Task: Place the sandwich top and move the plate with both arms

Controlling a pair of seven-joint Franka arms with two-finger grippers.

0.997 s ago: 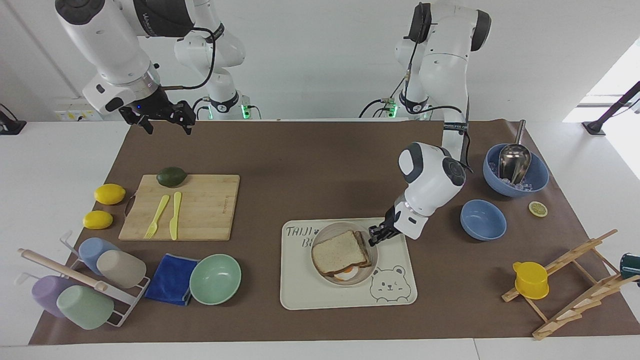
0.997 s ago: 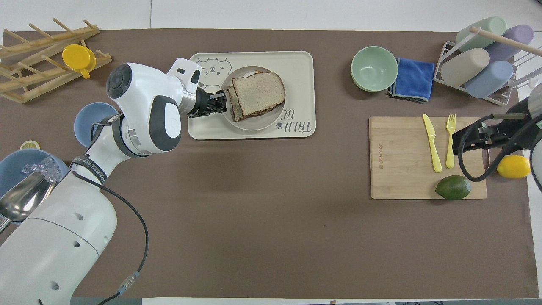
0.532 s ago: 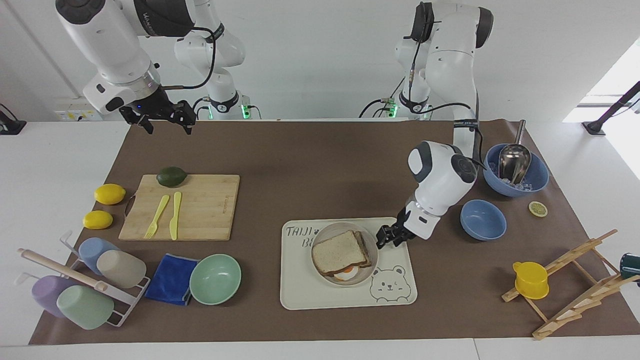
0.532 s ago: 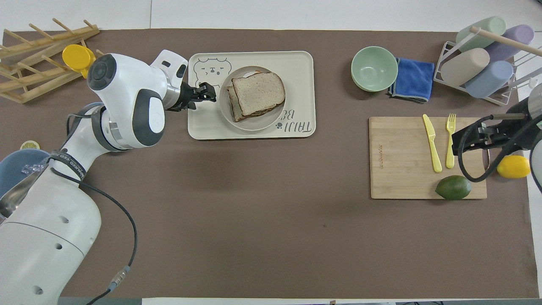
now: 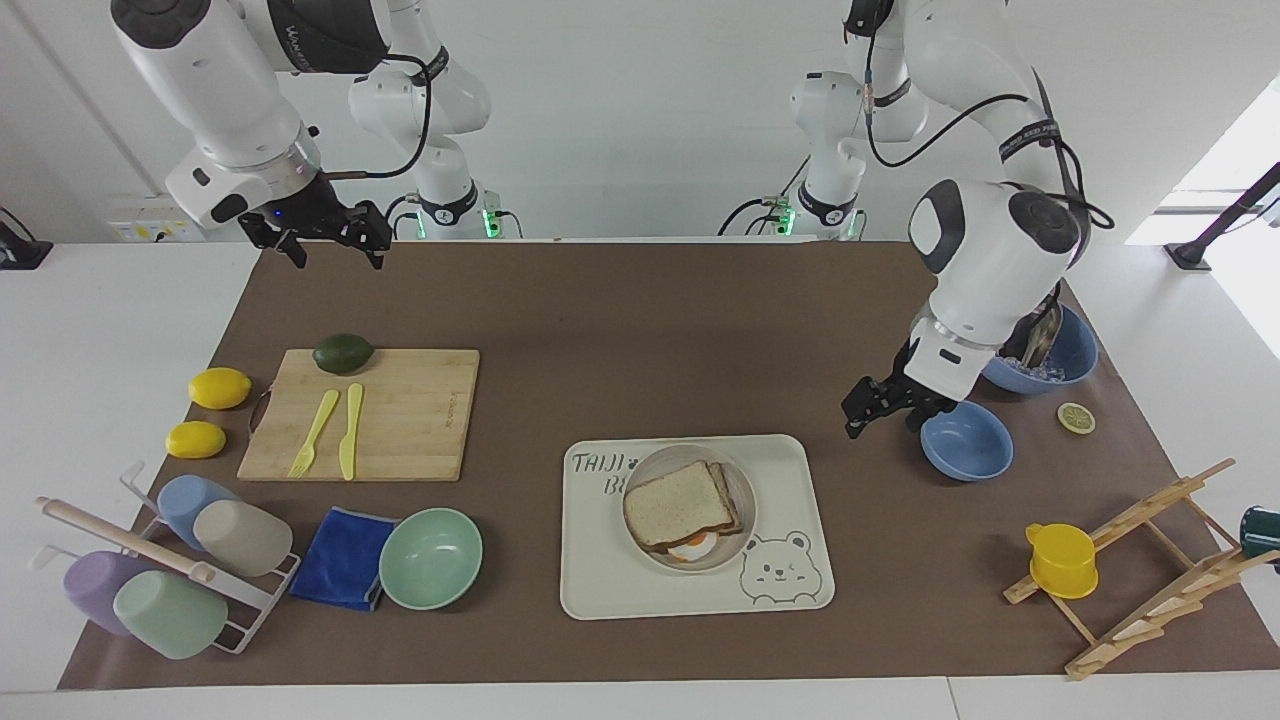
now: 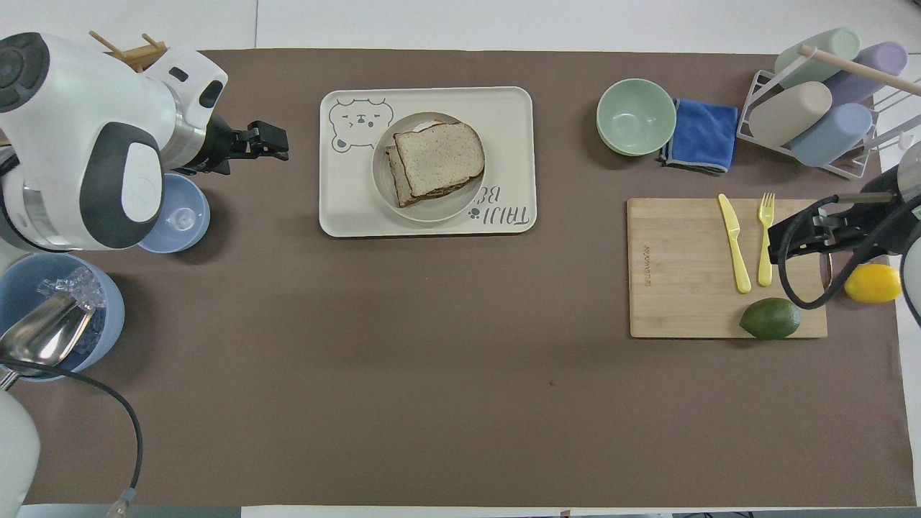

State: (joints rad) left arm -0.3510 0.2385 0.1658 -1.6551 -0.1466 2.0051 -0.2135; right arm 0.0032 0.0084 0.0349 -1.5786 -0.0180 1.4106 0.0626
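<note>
The sandwich top (image 5: 678, 500) (image 6: 439, 155), a speckled brown-crusted slice, lies on the stacked sandwich, with a fried egg showing under it. The stack sits on the round beige plate (image 5: 745, 520) (image 6: 432, 208), which rests on the cream bear tray (image 5: 790, 585) (image 6: 511, 108). My left gripper (image 5: 880, 420) (image 6: 280, 142) hangs open and empty over the brown mat, between the tray and a small blue bowl. My right gripper (image 5: 338, 255) (image 6: 777, 248) waits open and raised over the mat's edge, at the right arm's end by the cutting board.
A small blue bowl (image 5: 965, 440) and a larger blue bowl with ice and a metal scoop (image 5: 1060, 350) sit under the left arm. A wooden rack with a yellow cup (image 5: 1060, 560), a mint green bowl (image 5: 430, 558) and a cutting board (image 5: 365, 412) with cutlery flank the tray.
My left gripper opened, let go of the sandwich top, and drew back and up from the plate toward the left arm's end. The right arm has not moved.
</note>
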